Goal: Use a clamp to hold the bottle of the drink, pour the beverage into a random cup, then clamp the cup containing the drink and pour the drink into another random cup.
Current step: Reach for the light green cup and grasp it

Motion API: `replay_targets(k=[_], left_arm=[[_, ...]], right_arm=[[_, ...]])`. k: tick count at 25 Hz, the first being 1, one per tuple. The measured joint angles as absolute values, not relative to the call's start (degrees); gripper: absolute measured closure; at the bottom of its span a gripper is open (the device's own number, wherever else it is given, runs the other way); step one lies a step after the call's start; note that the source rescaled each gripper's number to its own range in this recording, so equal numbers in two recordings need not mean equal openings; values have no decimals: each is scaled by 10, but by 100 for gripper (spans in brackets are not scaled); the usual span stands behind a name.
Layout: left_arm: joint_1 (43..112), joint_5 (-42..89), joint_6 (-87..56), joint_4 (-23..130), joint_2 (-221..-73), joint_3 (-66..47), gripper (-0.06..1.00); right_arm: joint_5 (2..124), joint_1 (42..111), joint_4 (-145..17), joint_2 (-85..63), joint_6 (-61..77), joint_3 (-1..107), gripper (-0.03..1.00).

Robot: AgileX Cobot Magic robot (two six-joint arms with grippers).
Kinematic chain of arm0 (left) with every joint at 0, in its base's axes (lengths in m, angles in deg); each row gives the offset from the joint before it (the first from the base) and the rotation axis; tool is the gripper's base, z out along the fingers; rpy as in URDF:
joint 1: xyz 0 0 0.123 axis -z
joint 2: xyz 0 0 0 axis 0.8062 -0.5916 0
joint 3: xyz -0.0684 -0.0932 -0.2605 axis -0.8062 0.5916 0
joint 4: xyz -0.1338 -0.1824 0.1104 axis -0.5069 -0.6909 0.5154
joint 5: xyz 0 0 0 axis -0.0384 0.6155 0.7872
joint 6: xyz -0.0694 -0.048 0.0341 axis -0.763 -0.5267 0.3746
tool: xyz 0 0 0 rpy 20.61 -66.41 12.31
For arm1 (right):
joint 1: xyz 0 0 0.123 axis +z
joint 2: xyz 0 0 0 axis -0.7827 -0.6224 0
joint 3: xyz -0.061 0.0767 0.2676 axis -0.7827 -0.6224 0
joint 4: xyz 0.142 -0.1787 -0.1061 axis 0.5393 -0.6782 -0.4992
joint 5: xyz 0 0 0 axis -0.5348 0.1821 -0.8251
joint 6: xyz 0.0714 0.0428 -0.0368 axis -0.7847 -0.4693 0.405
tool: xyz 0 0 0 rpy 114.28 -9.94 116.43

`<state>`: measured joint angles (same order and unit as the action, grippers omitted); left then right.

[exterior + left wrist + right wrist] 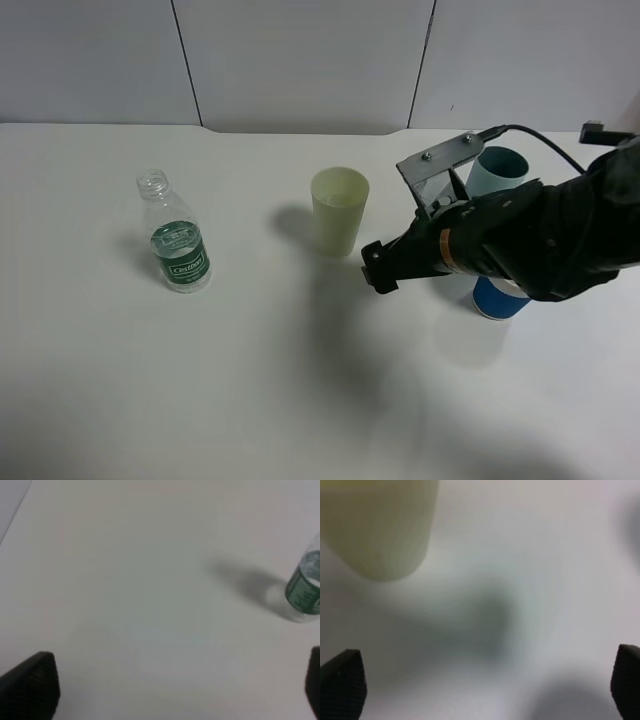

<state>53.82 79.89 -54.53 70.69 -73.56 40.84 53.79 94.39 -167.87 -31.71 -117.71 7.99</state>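
Bottle (177, 247) wears green label (181, 258), lettering unreadable; left pincer (172, 682) and right pincer (485, 679) gape wide.

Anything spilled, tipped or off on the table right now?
Nothing stands out. The bottle and yellow-green cup stand upright, with no puddle on the table. The right arm hides much of the teal cup and blue-banded cup.
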Motion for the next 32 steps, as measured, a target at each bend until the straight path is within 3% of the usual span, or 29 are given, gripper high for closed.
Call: replay_targets(k=[5, 18, 25, 32], left_arm=[[538, 799, -545, 707, -736, 408, -6], [538, 799, -545, 707, -736, 408, -6], [538, 799, -545, 707, -736, 408, -6], [538, 799, -545, 707, -736, 408, -6]], right_arm=[[509, 944, -1712, -381, -1256, 81, 3], [505, 944, -1717, -385, -1259, 81, 4], [566, 944, -1704, -378, -1188, 127, 5], [591, 944, -1597, -379, -1028, 144, 5]])
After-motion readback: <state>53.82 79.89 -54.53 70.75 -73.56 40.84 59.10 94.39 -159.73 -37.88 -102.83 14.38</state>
